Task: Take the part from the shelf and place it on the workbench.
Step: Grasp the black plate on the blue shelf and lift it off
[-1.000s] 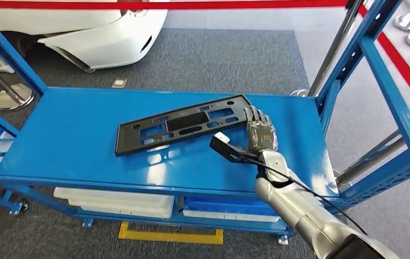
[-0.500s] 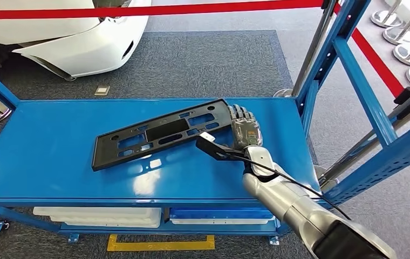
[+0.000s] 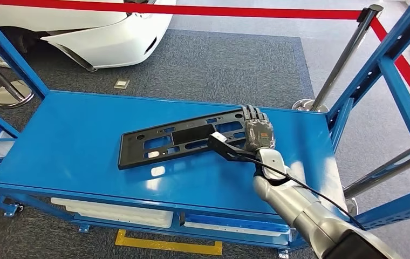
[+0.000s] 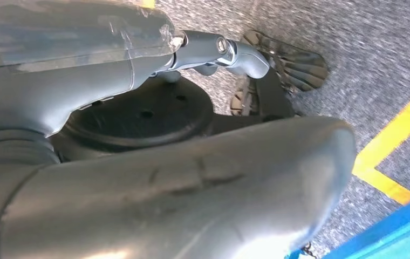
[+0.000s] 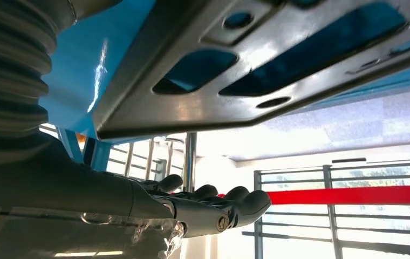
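You had the black perforated plate (image 3: 184, 137) lying flat mid-shelf (image 3: 68, 140), long axis running left to right toward the right edge; your right hand (image 3: 257, 132) was beside its right end, fingers extended; grip unclear.

part (image 3: 178, 137) on workbench (image 3: 68, 140), right robot hand (image 3: 257, 129) at its right end

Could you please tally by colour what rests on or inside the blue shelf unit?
Black: 1, the part on the top deck
White: 1, the tray underneath
Blue: 1, the bin underneath
Total: 3
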Tool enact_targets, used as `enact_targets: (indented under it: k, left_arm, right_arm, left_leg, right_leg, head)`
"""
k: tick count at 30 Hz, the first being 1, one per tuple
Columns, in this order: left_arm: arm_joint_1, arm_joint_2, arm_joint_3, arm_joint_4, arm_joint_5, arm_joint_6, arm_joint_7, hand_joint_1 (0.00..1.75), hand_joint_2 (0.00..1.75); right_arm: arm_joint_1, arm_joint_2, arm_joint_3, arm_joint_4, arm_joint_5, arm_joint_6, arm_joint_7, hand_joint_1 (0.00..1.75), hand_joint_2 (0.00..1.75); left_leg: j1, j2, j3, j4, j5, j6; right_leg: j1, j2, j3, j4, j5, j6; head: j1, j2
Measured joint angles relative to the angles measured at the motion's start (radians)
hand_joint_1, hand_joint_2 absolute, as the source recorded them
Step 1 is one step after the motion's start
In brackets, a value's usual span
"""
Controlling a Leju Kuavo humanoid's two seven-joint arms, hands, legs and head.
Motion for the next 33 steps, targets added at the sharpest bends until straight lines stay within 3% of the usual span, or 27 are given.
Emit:
enact_targets:
  k: [3, 15, 33]
  left_arm:
    - [-0.002, -0.001, 0.001, 0.000, -0.005, -0.002, 0.001, 0.00, 0.00]
    - [-0.005, -0.001, 0.002, 0.000, -0.023, -0.002, 0.012, 0.00, 0.00]
    - [-0.011, -0.002, 0.002, 0.000, -0.041, -0.003, 0.014, 0.00, 0.00]
  right_arm:
    - [-0.007, 0.002, 0.002, 0.001, 0.018, 0.000, 0.001, 0.00, 1.75]
    - [-0.033, 0.010, 0.011, 0.016, 0.025, 0.020, -0.031, 0.00, 1.75]
    - [-0.068, 0.014, 0.017, 0.121, 0.001, 0.016, -0.069, 0.00, 1.75]
  left_leg:
    - [0.000, 0.000, -0.002, 0.004, -0.004, -0.003]
    - [0.002, 0.001, 0.007, -0.010, -0.004, -0.011]
    - [0.000, 0.000, 0.007, -0.010, -0.003, -0.013]
  right_leg:
    - [0.001, 0.001, 0.011, -0.028, -0.007, -0.003]
    - [0.003, 0.000, 0.015, -0.029, -0.012, -0.009]
    - [0.001, 0.000, 0.017, -0.031, -0.012, -0.009]
  head:
    - [-0.001, 0.000]
    - [-0.018, 0.000]
    - [-0.014, 0.000]
